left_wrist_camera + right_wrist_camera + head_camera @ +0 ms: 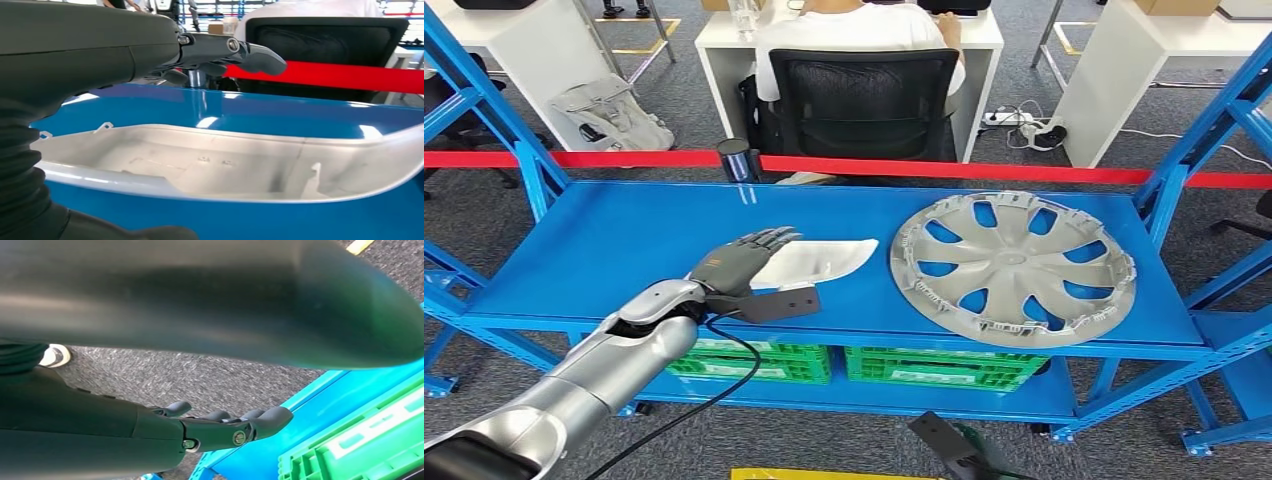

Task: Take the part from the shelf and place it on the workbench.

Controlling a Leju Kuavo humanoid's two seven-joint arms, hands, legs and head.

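A white, shallow, curved plastic part lies on the blue shelf top, left of centre. My left hand hovers over the part's left end with its fingers stretched out flat and nothing in its grasp. In the left wrist view the part shows its hollow inside, the fingers reach out above it, and the thumb lies below its near rim. My right hand hangs low beside the shelf frame, fingers loosely extended and holding nothing.
A large silver wheel cover takes up the right half of the shelf top. Green crates sit on the lower shelf. A red barrier tape runs behind the shelf, and beyond it a person sits in a black chair.
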